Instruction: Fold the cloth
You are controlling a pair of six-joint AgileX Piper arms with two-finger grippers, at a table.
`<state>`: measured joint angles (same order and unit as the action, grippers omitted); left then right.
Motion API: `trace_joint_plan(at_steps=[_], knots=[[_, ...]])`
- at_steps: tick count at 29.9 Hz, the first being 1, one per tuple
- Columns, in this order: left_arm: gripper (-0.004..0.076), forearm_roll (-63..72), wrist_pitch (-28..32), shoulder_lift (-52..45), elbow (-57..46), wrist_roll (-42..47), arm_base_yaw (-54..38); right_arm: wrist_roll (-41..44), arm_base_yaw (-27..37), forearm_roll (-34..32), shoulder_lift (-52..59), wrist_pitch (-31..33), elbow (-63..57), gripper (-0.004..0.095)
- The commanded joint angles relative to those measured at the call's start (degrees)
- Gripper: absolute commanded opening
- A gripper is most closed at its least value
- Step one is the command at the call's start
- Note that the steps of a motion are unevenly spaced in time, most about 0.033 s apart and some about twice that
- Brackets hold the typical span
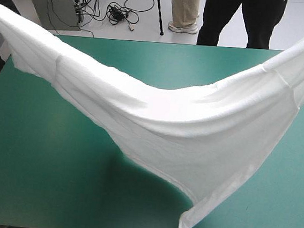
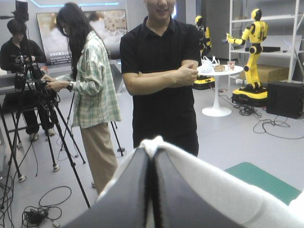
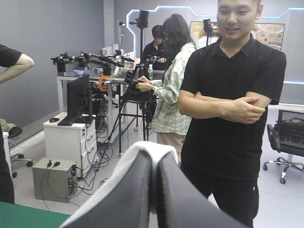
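My left gripper (image 2: 152, 151) and right gripper (image 3: 154, 159) are each pressed nearly together on the T-shirt (image 1: 193, 134). It hangs between them — long axis gripper to gripper — sagging below both over the teal-green table (image 1: 39, 162).

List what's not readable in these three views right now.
High view: both pincers lie beyond the side edges; the T-shirt runs off with them.
Left wrist view: the T-shirt drapes over the left pincer, hiding which part is gripped.
Right wrist view: same at the right pincer.
High view: whether the low corner touches the teal-green table is unclear.
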<state>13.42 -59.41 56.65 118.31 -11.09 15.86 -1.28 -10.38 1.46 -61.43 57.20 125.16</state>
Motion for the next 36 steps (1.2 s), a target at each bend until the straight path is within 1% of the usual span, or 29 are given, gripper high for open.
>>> trace_joint_plan(at_steps=[1,7,10,14,18,22,27,30,33,36], knots=[[-0.0009,3.12,5.81,-0.88,1.93,-1.60,-0.02,-1.87,0.01,4.03,1.00,-5.19,1.06,-0.0017],[-0.0009,8.12,5.81,-2.03,5.32,-3.87,-0.02,-3.47,0.01,8.00,3.32,-4.51,1.06,-0.0017],[-0.0009,8.10,5.81,-2.19,6.13,-3.87,-0.02,-3.47,0.01,9.18,4.12,-3.94,1.06,-0.0017],[-0.0009,7.75,3.24,-1.50,6.13,-3.51,-0.02,-3.47,0.01,10.29,4.63,-2.33,0.71,-0.0017],[-0.0009,7.60,-0.02,0.04,5.38,-3.25,-0.02,-4.08,0.01,13.28,4.63,-1.92,-1.55,-0.0017],[-0.0009,6.19,-0.40,1.54,1.66,-3.25,-0.02,-4.57,0.01,14.31,4.12,-1.99,-6.46,-0.0017],[-0.0009,1.53,1.32,4.73,-4.24,-0.93,-0.02,-5.42,0.01,13.92,0.69,-3.16,-14.06,-0.0017],[-0.0009,-1.21,4.89,7.59,-6.60,-0.93,-0.02,-6.74,0.01,13.13,-3.03,-4.66,-17.16,-0.0017],[-0.0009,-4.26,8.47,11.55,-7.91,-0.93,-0.02,-6.74,0.01,10.98,-8.35,-5.85,-17.83,-0.0017],[-0.0009,-6.64,9.60,17.35,-8.14,-0.79,-0.02,-6.74,0.01,10.00,-14.57,-7.56,-17.83,-0.0017]])
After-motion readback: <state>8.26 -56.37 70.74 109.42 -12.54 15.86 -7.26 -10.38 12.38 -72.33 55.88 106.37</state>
